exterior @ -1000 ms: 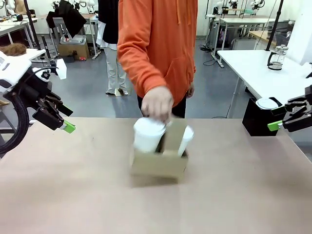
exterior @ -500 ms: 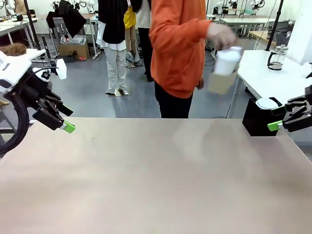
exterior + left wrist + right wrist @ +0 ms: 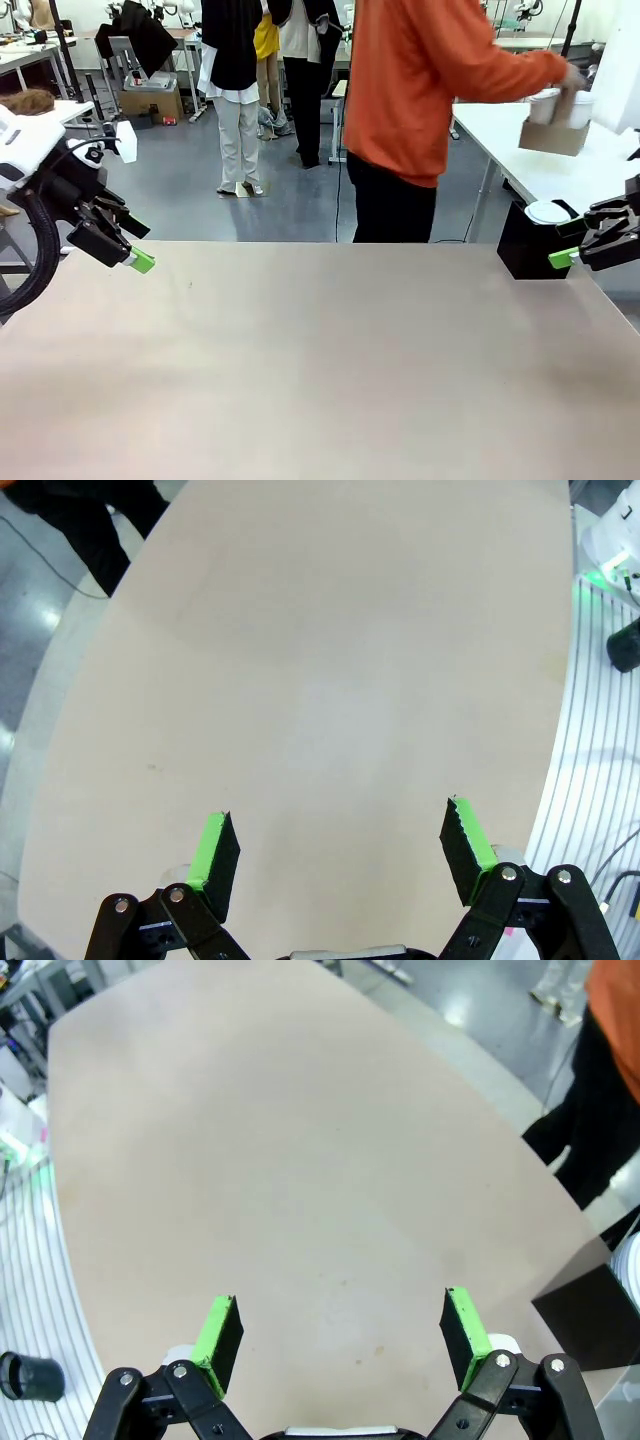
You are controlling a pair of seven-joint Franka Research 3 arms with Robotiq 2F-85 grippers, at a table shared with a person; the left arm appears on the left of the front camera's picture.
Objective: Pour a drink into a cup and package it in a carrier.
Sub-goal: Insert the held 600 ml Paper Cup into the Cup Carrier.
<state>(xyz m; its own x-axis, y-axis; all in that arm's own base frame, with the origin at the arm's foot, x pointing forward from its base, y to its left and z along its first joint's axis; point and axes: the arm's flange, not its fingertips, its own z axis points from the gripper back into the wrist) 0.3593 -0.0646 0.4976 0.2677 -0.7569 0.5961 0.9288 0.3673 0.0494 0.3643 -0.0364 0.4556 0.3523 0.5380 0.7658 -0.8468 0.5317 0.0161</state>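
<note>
A person in an orange top stands turned to the right beyond the table and holds the brown cardboard carrier (image 3: 551, 137) over the white side table (image 3: 545, 172). Two white cups (image 3: 545, 104) stand in its pockets. The drink is hidden. My left gripper (image 3: 139, 247) hangs open above the table's left edge, and in the left wrist view the left gripper (image 3: 338, 848) has nothing but bare tabletop between its green pads. My right gripper (image 3: 565, 243) hovers open at the right edge, and in the right wrist view the right gripper (image 3: 340, 1328) is just as empty.
The tan work table (image 3: 320, 360) spreads out in front. A black box (image 3: 525, 250) with a white lid on top stands at its far right corner, close to my right gripper; the black box (image 3: 588, 1302) also sits at the edge of the right wrist view. Other people stand farther back.
The person lifted the carrier with the cups off the middle of the table and carried it right to the white side table. Both grippers stayed still and open.
</note>
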